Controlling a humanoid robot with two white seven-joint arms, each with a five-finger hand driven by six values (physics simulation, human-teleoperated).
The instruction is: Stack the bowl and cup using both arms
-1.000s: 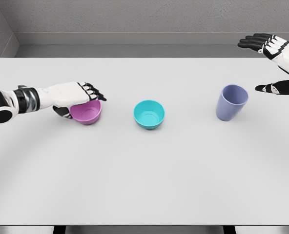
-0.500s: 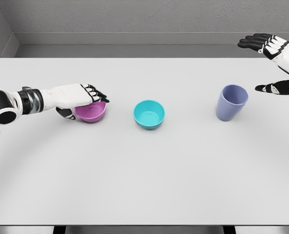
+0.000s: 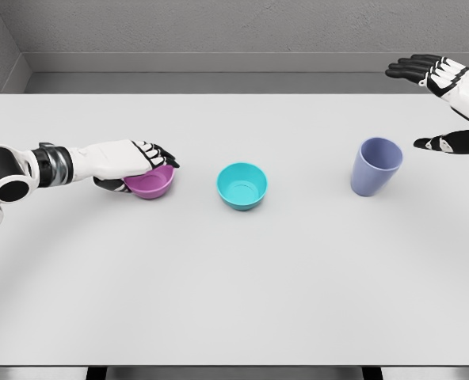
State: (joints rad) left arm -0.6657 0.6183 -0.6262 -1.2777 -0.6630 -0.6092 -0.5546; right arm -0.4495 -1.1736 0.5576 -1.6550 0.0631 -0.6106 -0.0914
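Three vessels sit on a white table [image 3: 234,301]: a pink bowl [image 3: 150,183] at left, a teal bowl [image 3: 242,186] in the middle, a lavender cup [image 3: 375,166] at right. The left robot hand [image 3: 127,162] grips the pink bowl, fingers curled over its rim. The right robot hand [image 3: 444,107] hovers spread beside the cup, apart from it.

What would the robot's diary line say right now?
left hand: gripping pink bowl | teal bowl: free, centre | purple cup: upright, untouched | right hand: open, beside cup
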